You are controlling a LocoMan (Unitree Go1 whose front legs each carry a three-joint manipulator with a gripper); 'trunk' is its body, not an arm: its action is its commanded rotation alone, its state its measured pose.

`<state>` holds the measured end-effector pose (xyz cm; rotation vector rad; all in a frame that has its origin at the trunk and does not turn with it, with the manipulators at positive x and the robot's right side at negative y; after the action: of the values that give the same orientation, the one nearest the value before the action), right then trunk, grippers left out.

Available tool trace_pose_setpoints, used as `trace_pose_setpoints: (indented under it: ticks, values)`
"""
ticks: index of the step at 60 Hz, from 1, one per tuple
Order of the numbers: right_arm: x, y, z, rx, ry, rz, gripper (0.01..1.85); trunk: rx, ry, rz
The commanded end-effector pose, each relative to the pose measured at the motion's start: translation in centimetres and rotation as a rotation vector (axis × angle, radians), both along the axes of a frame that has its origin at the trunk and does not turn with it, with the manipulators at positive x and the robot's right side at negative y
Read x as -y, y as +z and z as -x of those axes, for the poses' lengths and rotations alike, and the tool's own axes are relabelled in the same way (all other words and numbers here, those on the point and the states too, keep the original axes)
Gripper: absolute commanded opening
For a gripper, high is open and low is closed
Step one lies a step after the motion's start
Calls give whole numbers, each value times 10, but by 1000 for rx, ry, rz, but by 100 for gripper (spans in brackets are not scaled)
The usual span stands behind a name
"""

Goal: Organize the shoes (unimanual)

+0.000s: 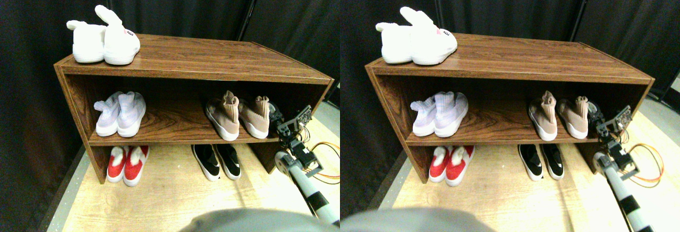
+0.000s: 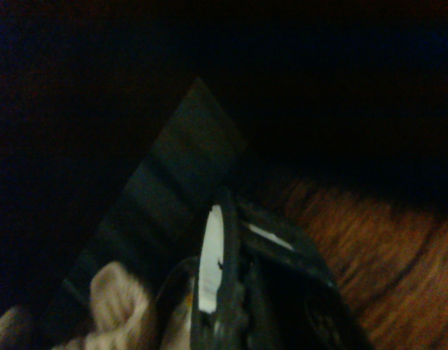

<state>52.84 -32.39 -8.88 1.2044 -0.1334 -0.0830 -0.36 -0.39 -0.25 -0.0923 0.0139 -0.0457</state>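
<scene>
Two tan knit sock sneakers with white soles (image 1: pixel 223 118) (image 1: pixel 255 118) stand side by side at the right end of the rack's middle shelf (image 1: pixel 175 131). Below them, on the floor under the shelf, sits a pair of low black slip-ons (image 1: pixel 218 161). My right gripper (image 1: pixel 276 119) reaches into the shelf's right end, right beside the outer tan sneaker. In the wrist view the tan knit (image 2: pixel 114 299) shows beside the dark jaw frame, across from the brown wood, and the rest is dark.
The brown wooden rack (image 1: pixel 202 57) carries white bunny slippers (image 1: pixel 103 41) on top. Pale lilac sock sneakers (image 1: pixel 119 114) sit at the shelf's left and red shoes (image 1: pixel 127 164) on the floor below. Orange cables (image 1: pixel 329 155) loop by my arm. The rack's right side wall (image 1: pixel 319 96) is close to the gripper.
</scene>
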Motion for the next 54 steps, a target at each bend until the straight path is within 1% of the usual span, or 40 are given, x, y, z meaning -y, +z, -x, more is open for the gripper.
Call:
trace_pose_setpoints:
  ticks: [1,6,10,15,25,30,43,44,54]
  values:
    - [-13,8,3,28,25,-8,6,-24,23,27]
    - [-23,9,4,22,36,-10,6,-23,28,32]
    - [-30,10,7,20,30,-5,6,-24,31,35]
    - [-35,11,8,8,17,-13,6,-23,32,36]
    - [-45,12,11,14,8,-12,6,-23,31,36]
    - [-47,12,12,9,13,-1,6,-21,31,36]
    - [-47,11,13,14,-30,8,6,-23,27,32]
    - [-47,10,13,19,-34,6,6,-26,25,31]
    - [-48,8,14,19,-30,-20,6,-26,25,31]
